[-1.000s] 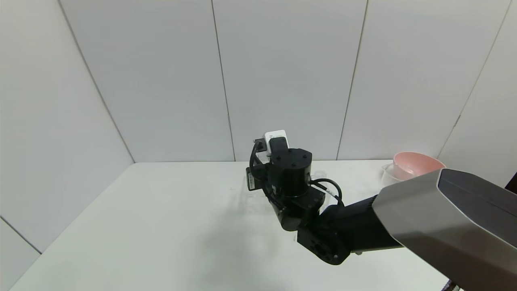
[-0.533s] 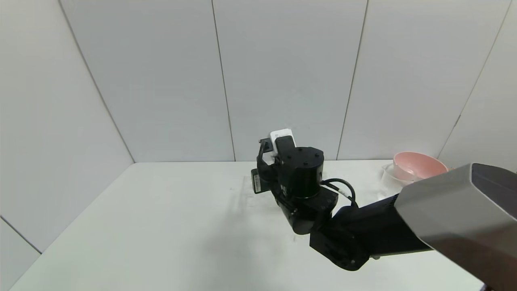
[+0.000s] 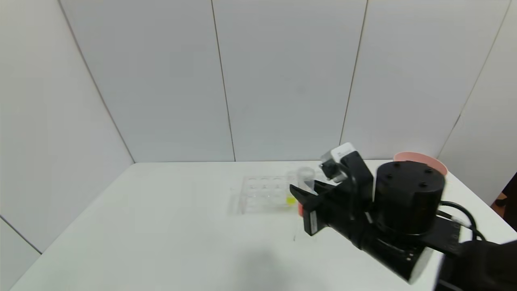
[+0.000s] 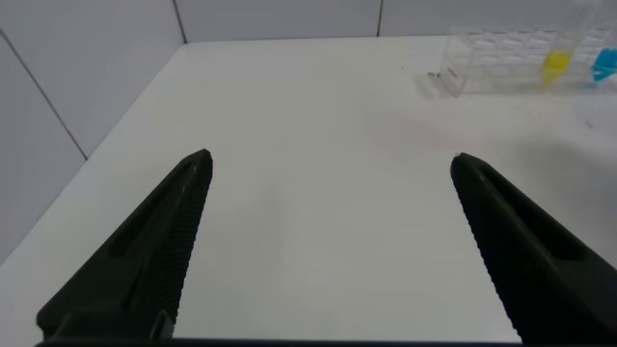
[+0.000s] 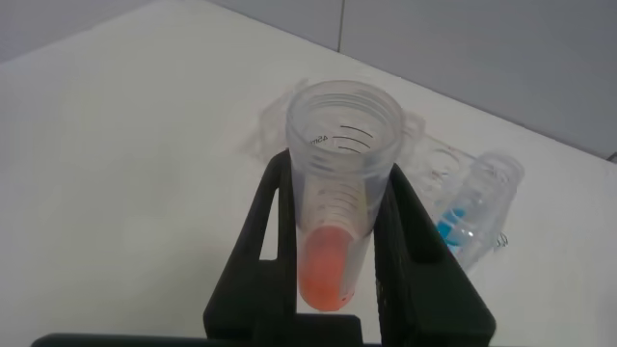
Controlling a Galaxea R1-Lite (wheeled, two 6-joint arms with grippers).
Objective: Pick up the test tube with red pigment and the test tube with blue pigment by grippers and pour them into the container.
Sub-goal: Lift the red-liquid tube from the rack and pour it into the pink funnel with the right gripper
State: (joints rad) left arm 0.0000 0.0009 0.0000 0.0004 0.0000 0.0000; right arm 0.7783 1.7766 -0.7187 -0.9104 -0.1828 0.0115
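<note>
**Red tube gripped beside the rack**

The white table (image 3: 161, 226) carries a clear tube rack (image 3: 262, 194). The right gripper (image 5: 337, 241), just right of the rack, is clenched on the test tube with red pigment (image 5: 337, 193), held upright. The left gripper (image 4: 328, 241) is spread wide, well left of the rack. The test tube with blue pigment (image 5: 477, 207) stays at the rack. The tubes are judged light, smooth and slippery; a mid-body grip suits.
</note>
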